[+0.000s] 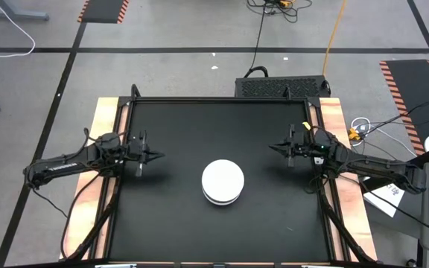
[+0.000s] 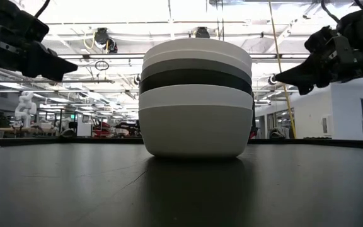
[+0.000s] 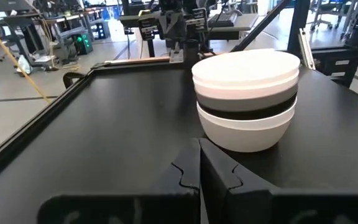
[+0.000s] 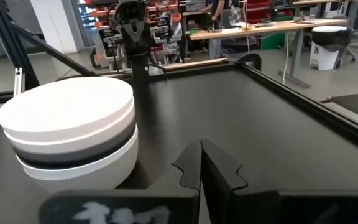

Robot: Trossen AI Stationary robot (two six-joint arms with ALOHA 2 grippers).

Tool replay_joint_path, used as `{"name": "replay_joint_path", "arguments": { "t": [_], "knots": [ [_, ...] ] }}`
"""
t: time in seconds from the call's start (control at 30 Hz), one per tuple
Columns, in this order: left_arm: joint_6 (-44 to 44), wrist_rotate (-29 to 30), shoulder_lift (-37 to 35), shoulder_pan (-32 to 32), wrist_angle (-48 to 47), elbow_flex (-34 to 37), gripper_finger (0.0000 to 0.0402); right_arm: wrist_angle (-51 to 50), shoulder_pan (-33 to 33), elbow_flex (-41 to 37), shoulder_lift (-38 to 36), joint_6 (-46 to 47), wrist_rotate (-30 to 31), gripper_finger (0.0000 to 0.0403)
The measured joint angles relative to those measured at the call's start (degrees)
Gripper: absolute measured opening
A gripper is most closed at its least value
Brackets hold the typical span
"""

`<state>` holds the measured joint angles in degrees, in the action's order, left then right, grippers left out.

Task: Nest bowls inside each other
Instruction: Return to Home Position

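The bowls [image 1: 223,182] sit nested in one stack just toward 6 o'clock of the middle of the bench [image 1: 199,123], with a white one on top. The left gripper [image 1: 157,156] hangs at the stack's 10 o'clock and the right gripper [image 1: 273,147] at its 2 o'clock — both clenched on nothing and apart from it. The main risk I see is an arm swinging low and clipping the stack, the bench's one obstacle. A black box [image 1: 281,87] and cables [image 1: 360,126] lie off the bench — past 12 and 3 o'clock.
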<state>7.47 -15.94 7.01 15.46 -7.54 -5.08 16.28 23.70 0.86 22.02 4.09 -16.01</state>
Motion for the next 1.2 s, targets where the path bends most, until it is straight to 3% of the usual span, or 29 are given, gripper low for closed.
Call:
{"name": "replay_joint_path", "arguments": {
  "t": [0.53, 0.73, 1.2],
  "knots": [
    [-0.89, 0.44, 0.00, 0.00, -1.25, 0.00, 0.0009, -1.45, 0.00, 0.00, 0.00, -0.47, -0.54, 0.0000],
    [-0.06, -4.96, 0.00, -0.02, -2.49, 0.00, 0.0005, -1.34, 0.00, 0.00, 0.00, -0.30, -0.57, 0.0000],
    [-2.17, -6.52, 0.00, -0.02, -0.75, 0.00, 0.0011, -1.34, 0.00, 0.00, 0.01, -0.30, -0.59, 0.0000]
  ]
}}
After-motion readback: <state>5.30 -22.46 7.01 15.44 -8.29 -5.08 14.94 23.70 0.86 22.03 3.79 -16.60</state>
